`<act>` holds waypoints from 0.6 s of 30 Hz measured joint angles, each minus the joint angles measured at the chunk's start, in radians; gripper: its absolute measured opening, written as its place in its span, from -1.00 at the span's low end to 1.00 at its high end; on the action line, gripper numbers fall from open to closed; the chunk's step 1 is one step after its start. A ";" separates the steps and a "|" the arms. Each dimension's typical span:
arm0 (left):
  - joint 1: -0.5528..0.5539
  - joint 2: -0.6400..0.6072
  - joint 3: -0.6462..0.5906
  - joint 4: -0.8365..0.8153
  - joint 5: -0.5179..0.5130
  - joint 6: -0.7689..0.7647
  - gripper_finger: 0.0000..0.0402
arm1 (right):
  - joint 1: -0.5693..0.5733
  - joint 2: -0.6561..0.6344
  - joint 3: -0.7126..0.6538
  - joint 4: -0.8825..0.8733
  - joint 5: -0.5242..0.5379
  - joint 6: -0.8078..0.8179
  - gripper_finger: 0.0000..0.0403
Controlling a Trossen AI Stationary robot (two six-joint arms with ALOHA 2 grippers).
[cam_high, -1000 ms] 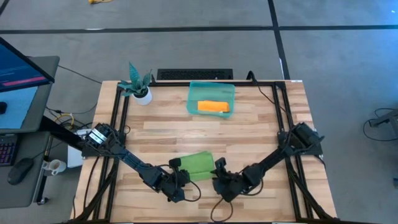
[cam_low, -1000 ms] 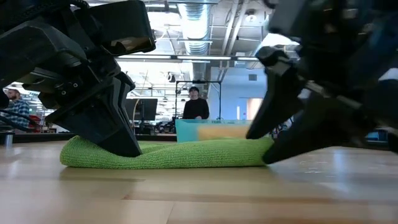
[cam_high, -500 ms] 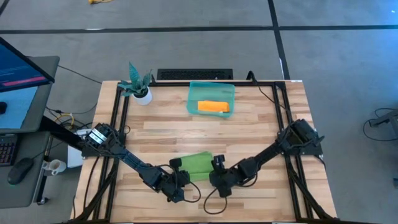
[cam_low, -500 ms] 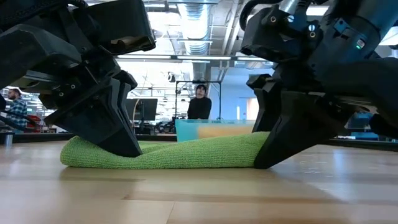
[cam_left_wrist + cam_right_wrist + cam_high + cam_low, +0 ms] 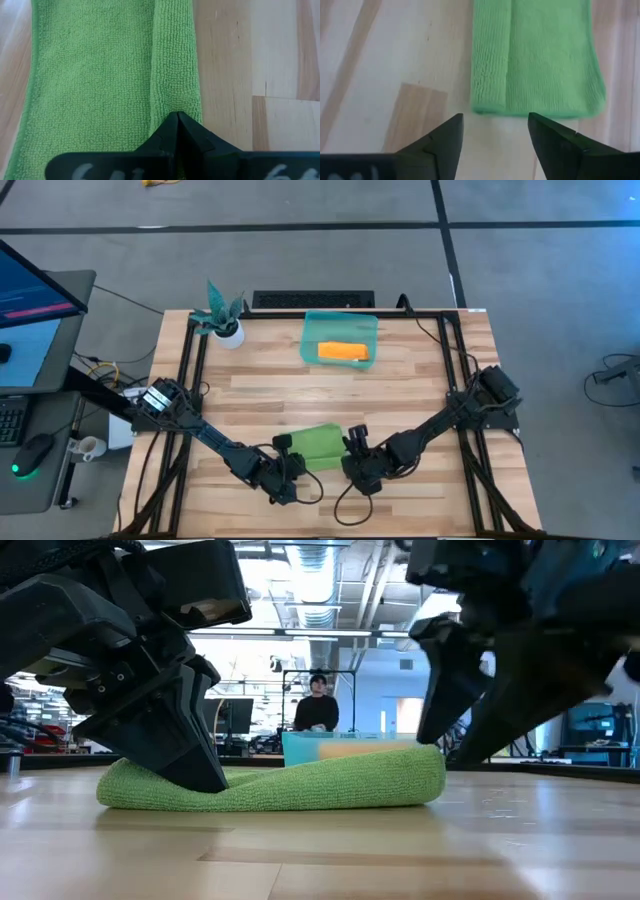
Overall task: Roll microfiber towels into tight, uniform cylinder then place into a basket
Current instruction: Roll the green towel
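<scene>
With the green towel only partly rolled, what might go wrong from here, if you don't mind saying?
1. The right hand is open and off the green towel, so that end's fold may loosen.
2. Only the shut left hand pins the towel; rolling from there could come out uneven.

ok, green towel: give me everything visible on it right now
The green towel is bright, nubby microfiber, folded into a long flat band with one edge partly rolled over. It lies on the wooden table near the front edge. The left gripper, shut, presses one end; the right gripper is open, just off the other end, not touching.
</scene>
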 joint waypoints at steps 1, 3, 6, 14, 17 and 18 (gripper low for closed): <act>0.000 0.000 0.000 0.000 0.001 -0.005 -1.00 | 0.003 -0.002 0.012 -0.022 -0.001 0.021 0.24; 0.000 0.000 0.000 0.000 0.002 -0.006 -1.00 | 0.014 -0.004 0.028 -0.021 -0.014 0.033 0.24; 0.000 0.000 0.000 0.000 0.002 -0.005 -1.00 | 0.042 -0.005 0.029 0.036 -0.013 0.000 0.23; 0.000 0.000 0.000 0.000 0.002 -0.007 -1.00 | 0.028 -0.006 -0.035 0.178 -0.012 -0.032 0.16; 0.000 0.000 0.000 0.000 0.002 -0.007 -1.00 | 0.009 -0.006 -0.049 0.182 -0.029 -0.032 0.13; 0.000 0.000 0.000 0.000 0.002 -0.007 -1.00 | 0.005 -0.006 -0.057 0.189 -0.045 -0.032 0.12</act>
